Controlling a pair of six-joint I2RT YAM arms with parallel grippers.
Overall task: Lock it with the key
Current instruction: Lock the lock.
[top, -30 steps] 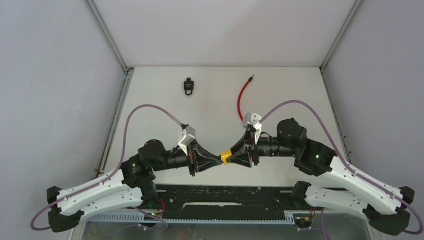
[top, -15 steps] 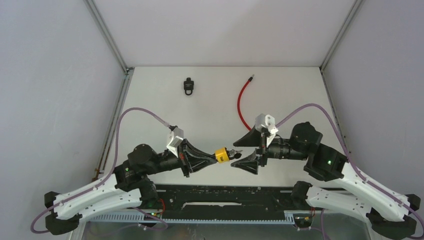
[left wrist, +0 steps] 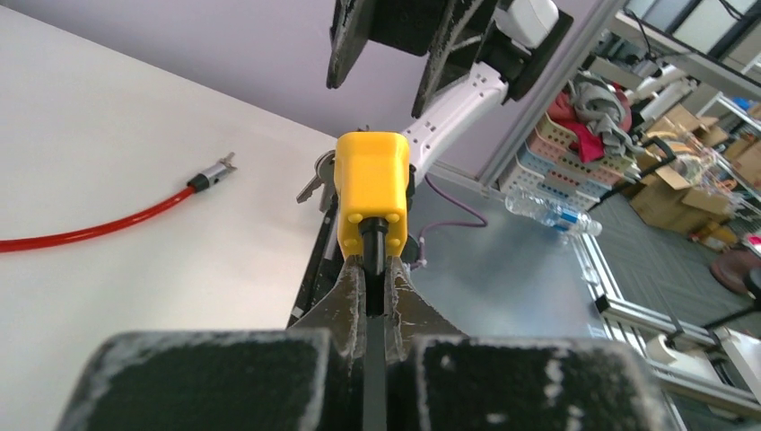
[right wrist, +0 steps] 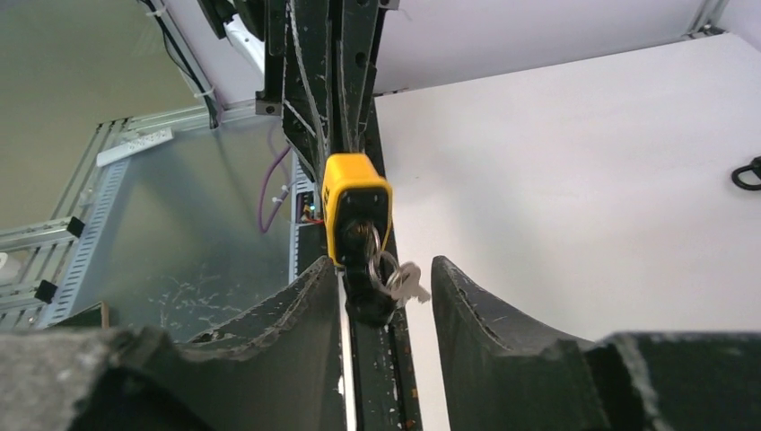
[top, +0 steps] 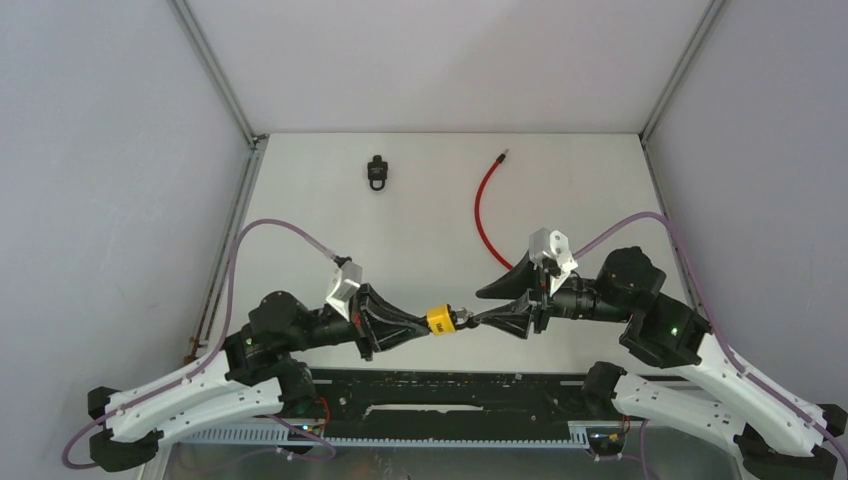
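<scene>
The left fingers [top: 405, 325] are closed tight on the lock [top: 437, 320]. They pinch a black part that sticks out of its yellow body. The left wrist view shows the two fingers [left wrist: 350, 296] pressed together on that part, with the lock [left wrist: 372, 180] standing out past their tips. The lock is held in the air above the near edge of the tabletop [top: 420, 200], between the two arms, with its far end turned toward the right arm.

A key [right wrist: 366, 296] with a black head sits in that far end of the lock [right wrist: 357, 208]. A ring hangs from the key with a second, silver key [right wrist: 406, 280] on it.

The right fingers [top: 500, 320] stand partly open, one on each side of the key [top: 463, 320]. In the right wrist view the left-hand finger [right wrist: 301, 305] lies just beside the black head. Whether it touches the head cannot be told. The other finger is clearly apart from the key, with a gap of tabletop showing between them. The right fingers have hold of nothing.

A red cable [top: 483, 205] with a metal tip lies further back on the tabletop, right of centre. A small black looped piece [top: 376, 170] lies to its left, well apart from the cable.
</scene>
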